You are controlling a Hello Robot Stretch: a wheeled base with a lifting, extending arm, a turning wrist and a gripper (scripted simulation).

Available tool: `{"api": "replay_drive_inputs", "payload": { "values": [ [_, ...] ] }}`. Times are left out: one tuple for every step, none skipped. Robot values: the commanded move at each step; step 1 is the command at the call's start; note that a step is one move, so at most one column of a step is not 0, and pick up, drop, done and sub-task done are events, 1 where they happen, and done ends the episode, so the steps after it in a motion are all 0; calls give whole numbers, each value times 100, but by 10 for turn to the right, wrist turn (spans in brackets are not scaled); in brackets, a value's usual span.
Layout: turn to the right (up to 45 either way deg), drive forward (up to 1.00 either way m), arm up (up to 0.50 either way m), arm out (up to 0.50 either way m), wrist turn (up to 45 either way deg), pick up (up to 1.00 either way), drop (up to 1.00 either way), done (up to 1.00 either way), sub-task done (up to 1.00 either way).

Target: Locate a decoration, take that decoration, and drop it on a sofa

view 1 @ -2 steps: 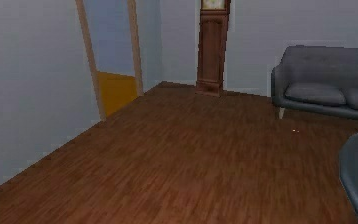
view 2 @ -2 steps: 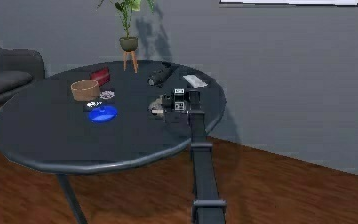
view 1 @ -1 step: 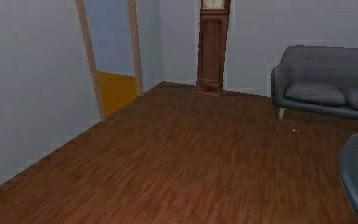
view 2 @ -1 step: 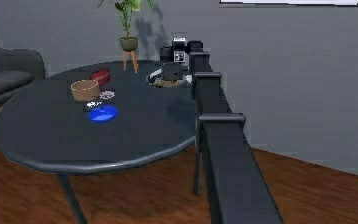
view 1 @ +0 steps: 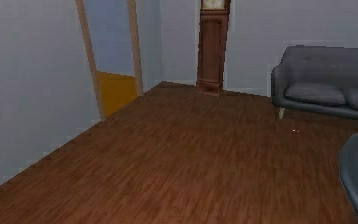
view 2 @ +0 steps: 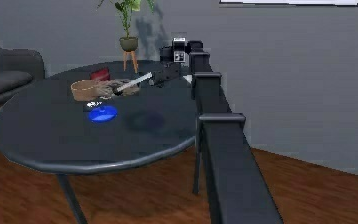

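A grey sofa (view 1: 325, 85) stands against the far wall at the forward view's right. In the arm side view my arm (view 2: 222, 130) reaches over a dark round table (view 2: 47, 135). The gripper (view 2: 127, 85) lies at the arm's far end, left of the two white squares (view 2: 178, 54). A tan, ring-like thing (view 2: 87, 91) and a small red thing (view 2: 100, 75) lie on the table at the fingers. I cannot tell whether the gripper holds anything. A blue disc (view 2: 104, 114) lies nearer on the tabletop.
A potted plant (view 2: 129, 30) stands behind the table, and a grey seat (view 2: 7, 72) sits at the arm side view's left. A tall wooden clock (view 1: 213, 45) and a doorway (view 1: 112, 55) are ahead. The wood floor (view 1: 187, 150) lies open toward the sofa. The table's edge (view 1: 357, 175) shows at bottom right.
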Motion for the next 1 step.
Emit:
{"api": "replay_drive_inputs", "payload": {
  "values": [
    [0,0,0,0,-450,0,0,0,0]
  ]
}}
